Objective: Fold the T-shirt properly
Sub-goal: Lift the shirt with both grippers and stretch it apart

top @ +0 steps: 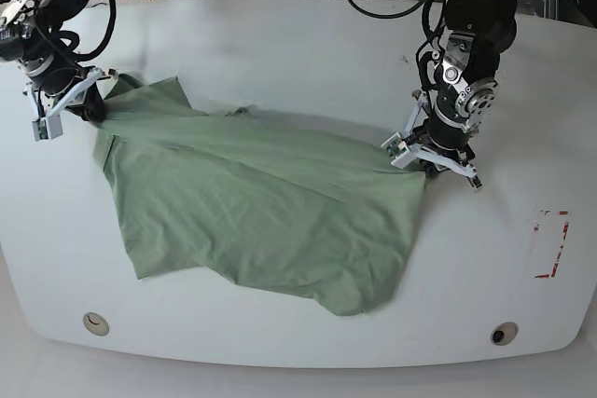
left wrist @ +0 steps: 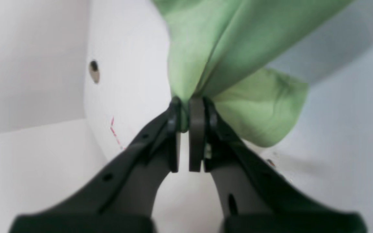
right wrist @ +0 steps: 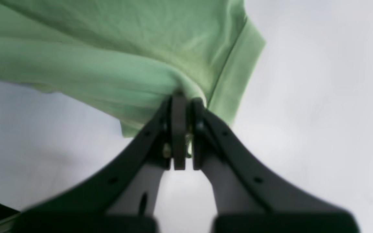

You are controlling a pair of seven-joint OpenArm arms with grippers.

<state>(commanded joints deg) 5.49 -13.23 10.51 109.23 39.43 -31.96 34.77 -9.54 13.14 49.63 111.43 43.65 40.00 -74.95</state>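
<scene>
The T-shirt (top: 252,212) lies spread but rumpled on the counter (top: 308,44), stretched between your arms. The left gripper (left wrist: 186,111) and the right gripper (right wrist: 186,100) each have jaws pinched on a bunched edge. Pull further apart and the soft knit may slip free or drag askew.

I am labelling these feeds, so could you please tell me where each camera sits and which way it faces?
Left wrist: on the left arm, looking along the left claw, shut on the T-shirt.
Right wrist: on the right arm, looking along the right claw, also shut on green fabric.
Base: high, facing down at the white table and both arms.
All three views share the T-shirt.
</scene>
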